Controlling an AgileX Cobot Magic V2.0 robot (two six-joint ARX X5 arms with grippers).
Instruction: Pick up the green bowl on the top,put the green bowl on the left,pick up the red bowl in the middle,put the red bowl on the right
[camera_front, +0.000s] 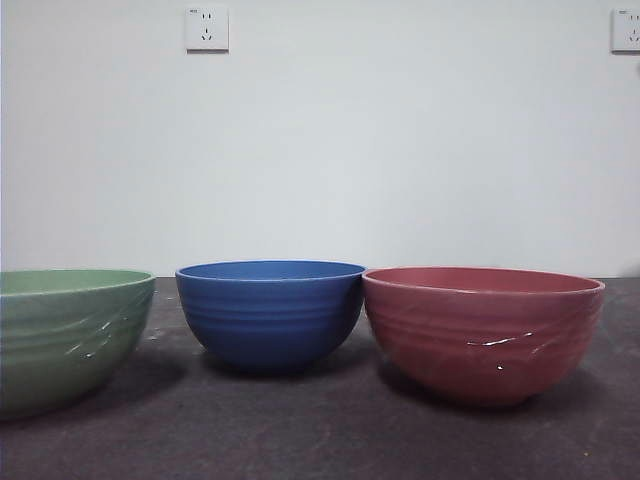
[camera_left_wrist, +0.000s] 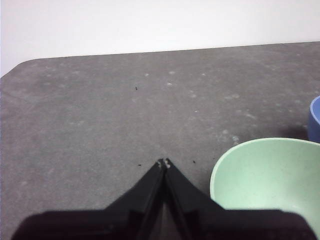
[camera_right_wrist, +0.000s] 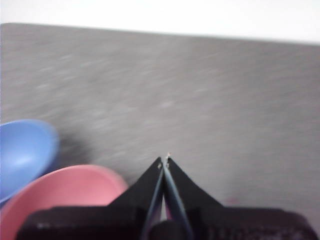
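Three bowls stand side by side on the dark table in the front view. The green bowl (camera_front: 68, 335) is at the left, cut by the picture's edge. The red bowl (camera_front: 483, 330) is at the right, touching or nearly touching a blue bowl. My left gripper (camera_left_wrist: 164, 163) is shut and empty above the table, beside the green bowl (camera_left_wrist: 267, 175). My right gripper (camera_right_wrist: 164, 160) is shut and empty too, close by the red bowl (camera_right_wrist: 65, 192). Neither arm shows in the front view.
The blue bowl (camera_front: 270, 312) stands in the middle, slightly farther back, and also shows in both wrist views (camera_left_wrist: 315, 117) (camera_right_wrist: 22, 150). A white wall with two sockets (camera_front: 207, 28) rises behind the table (camera_front: 300, 430).
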